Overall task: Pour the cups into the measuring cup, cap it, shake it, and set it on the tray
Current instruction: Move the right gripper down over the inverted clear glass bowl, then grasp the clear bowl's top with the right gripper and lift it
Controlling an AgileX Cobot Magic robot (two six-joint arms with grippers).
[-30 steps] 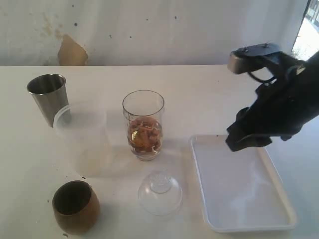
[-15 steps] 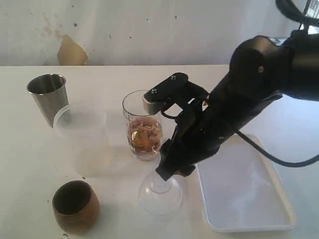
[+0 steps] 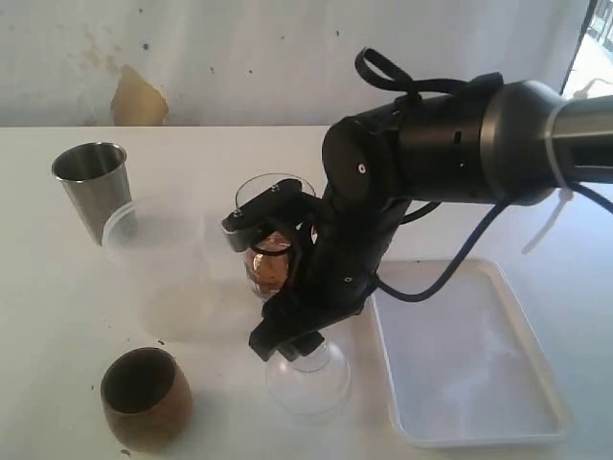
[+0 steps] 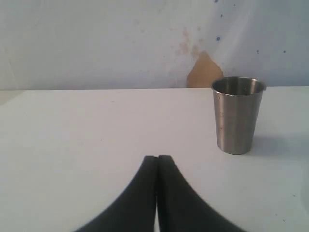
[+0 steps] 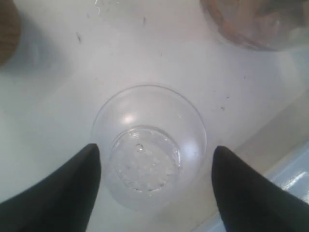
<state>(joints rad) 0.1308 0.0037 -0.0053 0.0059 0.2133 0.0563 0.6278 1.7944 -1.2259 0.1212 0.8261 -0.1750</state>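
Observation:
The clear dome cap (image 3: 308,381) lies on the table in front of the measuring cup (image 3: 270,265), which holds brown liquid and is partly hidden by my right arm. My right gripper (image 3: 287,341) hangs just above the cap. In the right wrist view the right gripper (image 5: 154,152) is open, its fingers on either side of the cap (image 5: 149,145) and nothing held. The steel tumbler (image 3: 93,187), the frosted cup (image 3: 158,259) and the wooden cup (image 3: 144,398) stand to the left. My left gripper (image 4: 157,157) is shut and empty, short of the steel tumbler (image 4: 238,116).
The white tray (image 3: 469,355) lies at the right, close beside the cap, and its rim (image 5: 285,183) shows in the right wrist view. The measuring cup's base (image 5: 251,24) and the wooden cup (image 5: 7,29) stand near the cap.
My right arm has swung left from above the tray and come down over the cap. Its jaws have opened wider. The left gripper has stayed shut.

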